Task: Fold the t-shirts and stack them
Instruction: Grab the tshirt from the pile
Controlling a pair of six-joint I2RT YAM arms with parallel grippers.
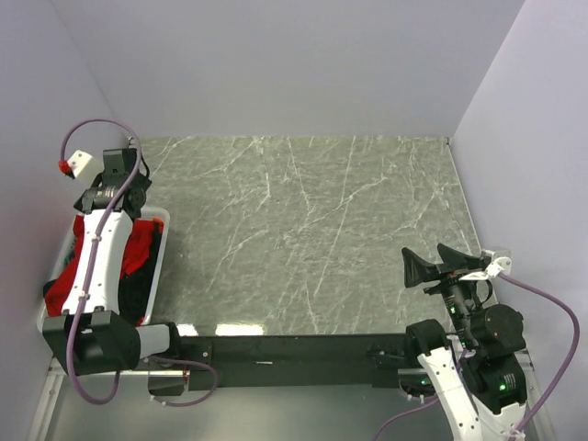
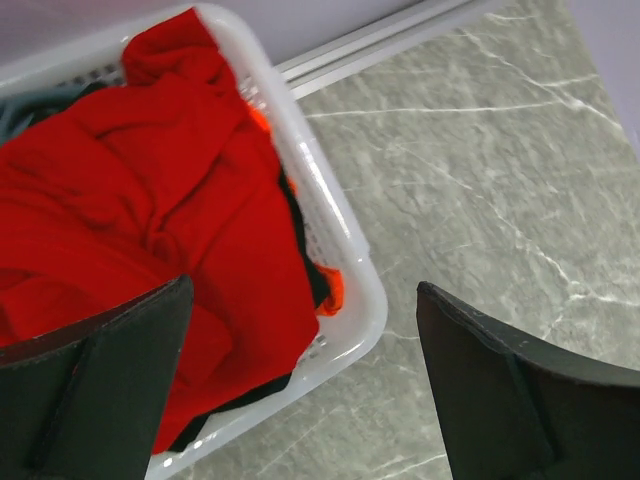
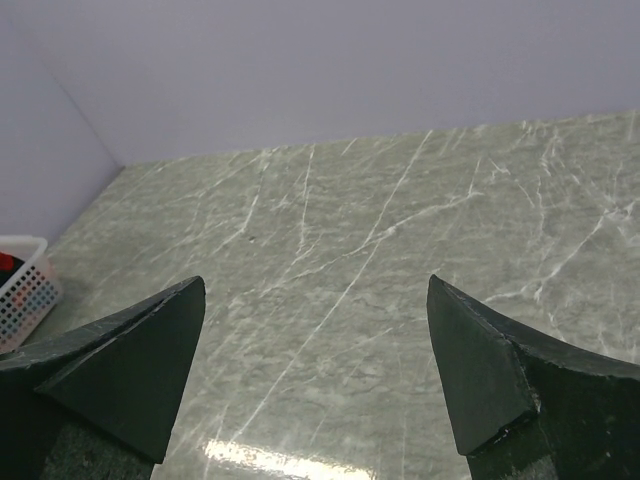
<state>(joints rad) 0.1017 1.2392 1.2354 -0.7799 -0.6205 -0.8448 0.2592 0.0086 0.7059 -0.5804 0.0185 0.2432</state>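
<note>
At my far left, the white basket (image 2: 345,235) sits on the left edge of the tabletop (image 1: 322,230), hard by the wall, and the t-shirts are all heaped inside it. The red t-shirt (image 2: 150,200) lies crumpled on top, filling most of the basket, and black cloth (image 2: 215,415) shows beneath it at the near rim. I judge all of this to be light, limp and not at all fragile. It will sag and drag whatever is tangled with it, and it gives me no firm edge to hold. A raised fold or ridge in the red shirt's upper layer looks like the best place to pinch, taking one layer only so the black ones stay behind. I cannot tell collar from hem in that heap.

My left arm reaches along the basket, wrist tipped downward. My left claw (image 2: 300,290) hangs above the basket's far corner, spread wide and holding nothing, with one finger over the red cloth and the other over bare stone.

Across the bare marbled middle, my right arm is folded low by its base at the near right corner. My right claw (image 3: 315,285) is raised and aimed over the tabletop toward the back wall. It is also gaping and empty, well apart from the shirts.
</note>
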